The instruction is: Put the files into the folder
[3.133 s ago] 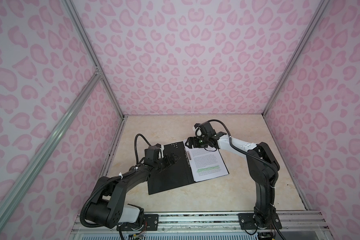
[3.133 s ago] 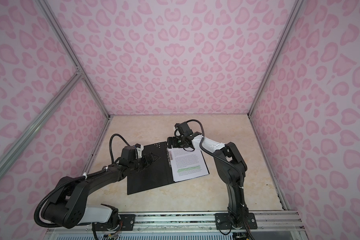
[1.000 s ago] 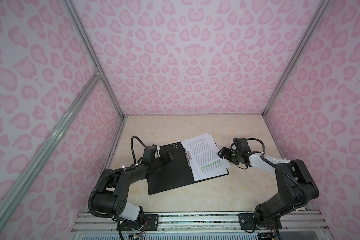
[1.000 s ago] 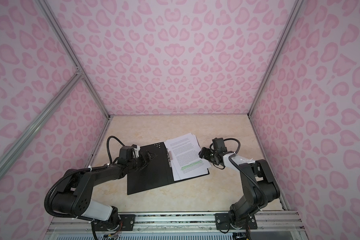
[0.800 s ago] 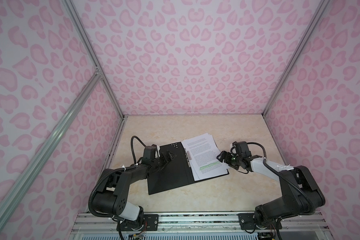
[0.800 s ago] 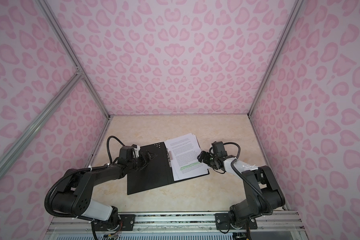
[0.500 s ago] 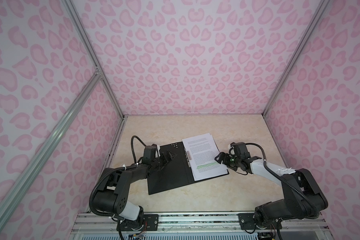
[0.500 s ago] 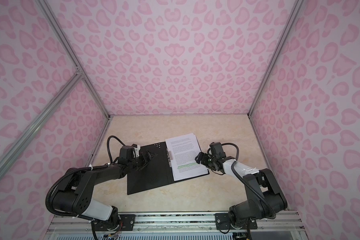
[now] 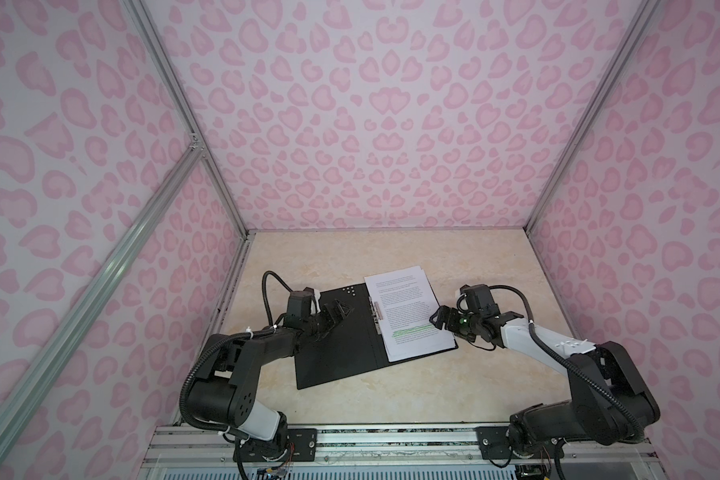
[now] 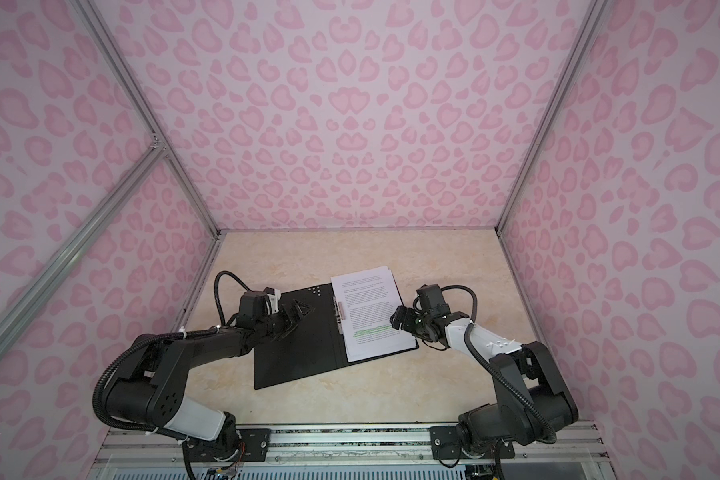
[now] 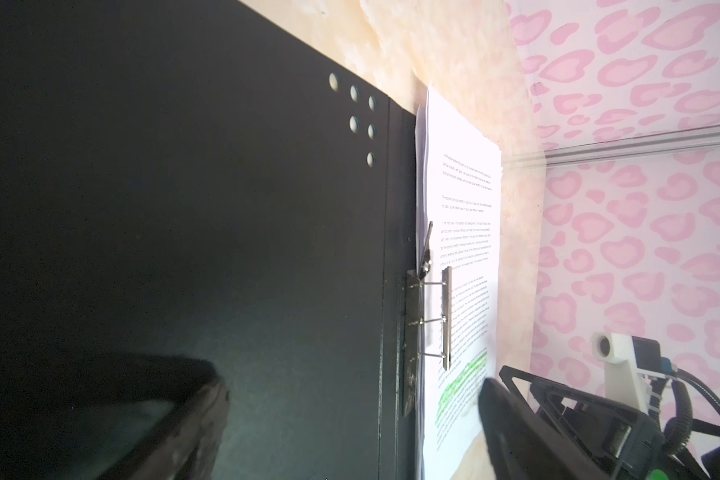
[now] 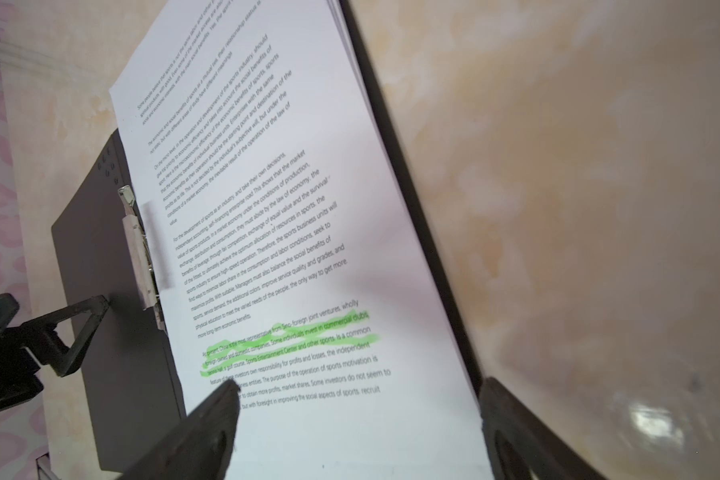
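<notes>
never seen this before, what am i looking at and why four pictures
Two robot arms work on a beige table. Two pictures look down from overhead, nearly identical; the other two come from cameras on each arm's wrist. On the table lies an open folder, black inside, with a stack of printed files on its right half beside a metal clip. The left tool is open over the bare black half; the right tool stands open at the stack's outer edge. Neither holds anything.
</notes>
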Controlling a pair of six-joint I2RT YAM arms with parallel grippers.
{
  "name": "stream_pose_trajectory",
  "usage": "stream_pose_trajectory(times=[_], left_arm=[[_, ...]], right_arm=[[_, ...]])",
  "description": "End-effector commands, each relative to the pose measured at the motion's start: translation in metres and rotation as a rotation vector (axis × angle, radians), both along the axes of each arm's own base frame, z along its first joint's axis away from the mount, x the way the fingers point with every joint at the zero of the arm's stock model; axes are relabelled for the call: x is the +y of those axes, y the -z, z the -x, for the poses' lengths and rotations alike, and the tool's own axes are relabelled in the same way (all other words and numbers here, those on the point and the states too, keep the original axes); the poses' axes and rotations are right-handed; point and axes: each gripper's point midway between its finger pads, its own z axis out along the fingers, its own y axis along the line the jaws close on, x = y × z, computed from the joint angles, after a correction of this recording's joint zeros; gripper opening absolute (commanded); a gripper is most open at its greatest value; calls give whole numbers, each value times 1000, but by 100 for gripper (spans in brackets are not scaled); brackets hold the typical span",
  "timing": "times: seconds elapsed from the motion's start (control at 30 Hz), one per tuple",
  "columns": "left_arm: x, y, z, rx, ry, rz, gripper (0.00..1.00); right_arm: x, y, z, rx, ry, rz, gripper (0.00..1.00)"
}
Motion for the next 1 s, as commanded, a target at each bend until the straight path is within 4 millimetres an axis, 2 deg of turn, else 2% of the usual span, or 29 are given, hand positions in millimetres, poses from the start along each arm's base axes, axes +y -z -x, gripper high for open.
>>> stream_pose_trajectory(times=[0.0, 0.1, 0.2, 0.37, 0.5, 0.53, 0.57, 0.7, 0.97], left_arm=[[13, 34, 27, 174, -34, -64, 96], [10, 33, 28, 175, -19, -52, 96], [10, 33, 28, 177, -21, -52, 96], [12, 31, 27, 166, -29, -59, 96], [13, 30, 27, 163, -32, -62, 96], [13, 30, 26, 162, -33, -63, 96], [13, 30, 27, 164, -33, -63, 96], [13, 30, 27, 164, -33, -62, 96], [13, 32, 27, 169, -34, -62, 96]], right_arm=[[1, -5, -9, -21, -38, 82, 90], [31, -18, -25, -54, -125, 93, 90], [81, -24, -38, -82, -277, 50, 90], [154, -23, -66, -109, -435, 17, 89], [195, -16, -82, -102, -495, -37, 89], [199, -8, -82, -84, -502, -42, 89], [208, -13, -90, -99, -507, -56, 88], [221, -1, -96, -71, -520, -68, 87], [238, 12, -92, -45, -552, -107, 85]])
